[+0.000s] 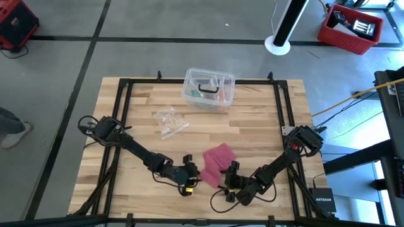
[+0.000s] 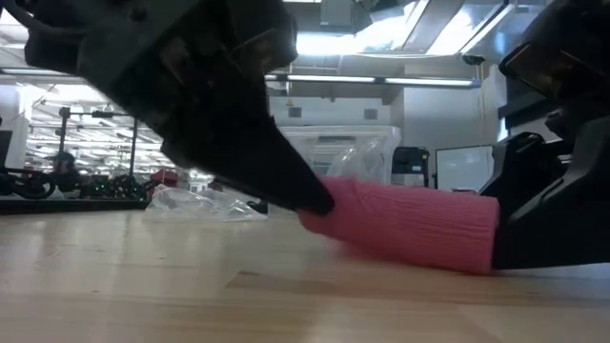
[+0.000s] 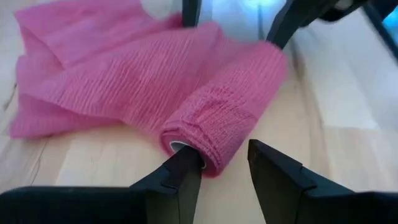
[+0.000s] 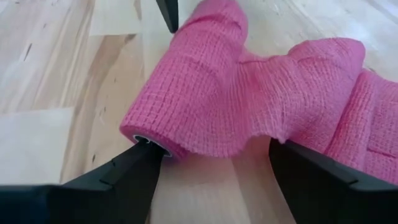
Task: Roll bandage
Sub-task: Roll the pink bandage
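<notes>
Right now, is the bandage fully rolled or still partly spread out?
Partly rolled. The bandage forms a tube at one end, with loose fabric spread on the table behind it. The left gripper and right gripper sit at the tube's ends.

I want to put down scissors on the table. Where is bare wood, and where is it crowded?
Bare wood lies right of the clear plastic box and between the crumpled wrapper and the table's left edge. Crowded: the near middle, where left gripper and right gripper flank the bandage.
</notes>
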